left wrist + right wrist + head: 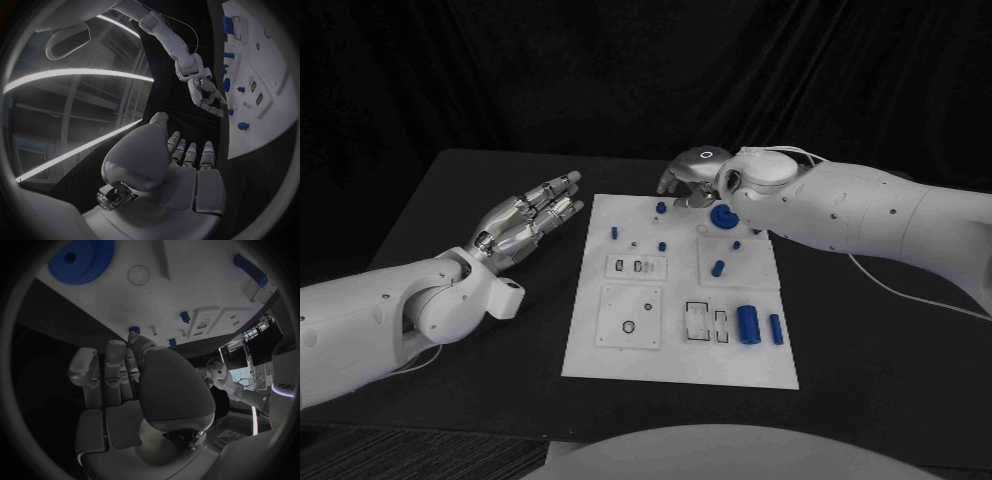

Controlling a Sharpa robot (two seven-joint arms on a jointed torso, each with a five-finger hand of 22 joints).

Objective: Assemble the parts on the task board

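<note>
The white task board (678, 340) lies mid-table with small blue parts on it. My right hand (689, 180) hovers over the board's far edge, beside a blue gear (724, 216) and a small blue peg (661, 207). In the right wrist view its fingers (115, 352) stretch toward the board edge, ending just short of that peg (134, 330), with nothing visibly held. My left hand (531, 220) hangs flat left of the board, fingers straight and apart, holding nothing. The left wrist view shows my right hand (206, 95) with fingers partly curled above the board (269, 75).
Two blue cylinders (749, 323) (776, 328) lie at the board's near right. Short pegs (718, 267) (737, 244) (662, 244) (616, 231) stand across its middle. Slotted insets (630, 318) mark the near centre. Black table surrounds the board.
</note>
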